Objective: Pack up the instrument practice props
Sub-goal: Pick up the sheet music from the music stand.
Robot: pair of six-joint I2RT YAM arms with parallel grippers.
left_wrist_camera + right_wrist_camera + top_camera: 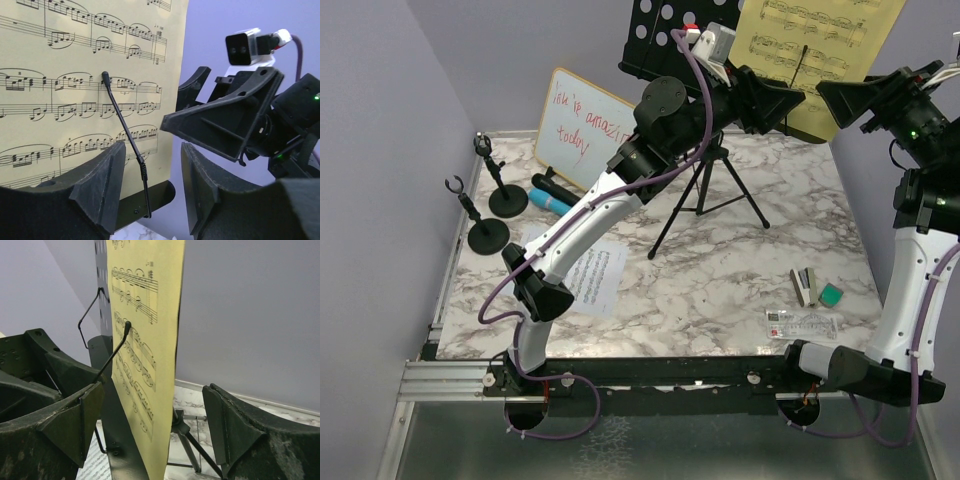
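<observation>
Right claw (pixel 152 390) straddles the yellow sheet music (pixel 145 300) edge

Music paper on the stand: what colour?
The music paper is yellow with black notes; best in left wrist view.

The yellow sheet music (pixel 790 60) runs off the top edge; the left arm (pixel 590 215) overlaps the whiteboard (pixel 575 125).
</observation>
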